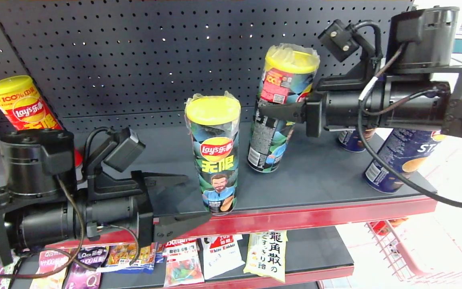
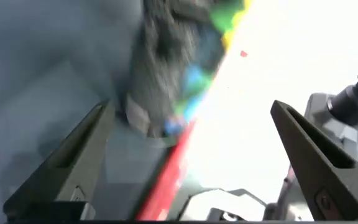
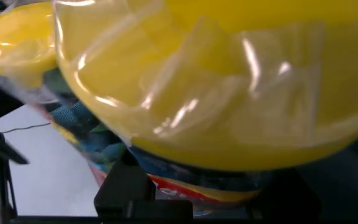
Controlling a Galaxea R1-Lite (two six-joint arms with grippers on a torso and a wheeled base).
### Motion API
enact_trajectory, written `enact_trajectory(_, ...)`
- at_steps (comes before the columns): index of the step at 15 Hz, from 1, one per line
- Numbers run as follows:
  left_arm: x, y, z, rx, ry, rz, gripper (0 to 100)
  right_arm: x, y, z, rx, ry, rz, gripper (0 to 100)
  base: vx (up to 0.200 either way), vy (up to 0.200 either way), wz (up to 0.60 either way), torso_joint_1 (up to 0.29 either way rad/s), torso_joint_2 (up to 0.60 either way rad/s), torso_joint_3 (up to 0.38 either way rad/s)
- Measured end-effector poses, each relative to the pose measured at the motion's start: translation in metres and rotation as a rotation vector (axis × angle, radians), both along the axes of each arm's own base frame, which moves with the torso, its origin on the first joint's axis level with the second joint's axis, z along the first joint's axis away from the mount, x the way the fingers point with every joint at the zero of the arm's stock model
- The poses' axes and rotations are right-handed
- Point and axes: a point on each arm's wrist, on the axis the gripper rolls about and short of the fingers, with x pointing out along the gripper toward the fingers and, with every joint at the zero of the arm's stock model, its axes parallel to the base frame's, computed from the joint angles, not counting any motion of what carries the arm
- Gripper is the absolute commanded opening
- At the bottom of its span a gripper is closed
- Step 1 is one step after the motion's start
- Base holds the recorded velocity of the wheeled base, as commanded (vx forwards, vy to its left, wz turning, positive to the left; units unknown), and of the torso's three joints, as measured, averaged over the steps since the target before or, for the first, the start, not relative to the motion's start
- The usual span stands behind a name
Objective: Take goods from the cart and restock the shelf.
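A tall chip can [image 1: 216, 156] with a yellow lid stands upright near the front edge of the grey shelf [image 1: 319, 176]. My left gripper [image 1: 193, 199] is open just left of it, level with its lower half, one finger over the shelf and one over the red front edge. In the left wrist view the same can [image 2: 173, 81] is a blur beyond the open left gripper [image 2: 192, 107]. Farther back, a second yellow-lidded can [image 1: 280, 108] leans with my right gripper [image 1: 281, 112] shut on its upper half. Its lid [image 3: 216, 81] looms large in the right wrist view.
A yellow and red can [image 1: 24, 105] stands at the shelf's far left. Two blue cans [image 1: 401, 160] [image 1: 352, 140] sit at the right end under my right arm. Snack packets [image 1: 221, 255] lie on the lower shelf. A pink cart [image 1: 395, 253] is at lower right. Pegboard [image 1: 155, 56] backs the shelf.
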Motion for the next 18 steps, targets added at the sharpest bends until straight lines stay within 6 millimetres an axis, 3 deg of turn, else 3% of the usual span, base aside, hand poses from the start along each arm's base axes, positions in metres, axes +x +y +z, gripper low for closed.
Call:
enact_trajectory(3,-0.013,0.015,-0.001,-0.002,-0.002,0.031,100,0.024,0.016,-0.005,0.0,-0.002,0.004,0,0.0,0.0,0.0,0.0,0.0,0.0)
enact_trajectory(9,-0.022,0.041,-0.002,-0.007,-0.011,0.137,100,0.064,0.042,-0.018,0.002,-0.01,0.008,0,0.0,0.0,0.0,0.0,0.0,0.0)
enact_trajectory(13,-0.02,0.053,-0.001,-0.01,-0.019,0.199,100,0.078,0.052,-0.027,-0.003,-0.013,0.008,0,0.0,0.0,0.0,0.0,0.0,0.0)
enact_trajectory(18,-0.02,0.055,0.0,-0.012,-0.021,0.21,100,0.083,0.051,-0.032,-0.016,-0.021,0.004,0,0.0,0.0,0.0,0.0,0.0,0.0)
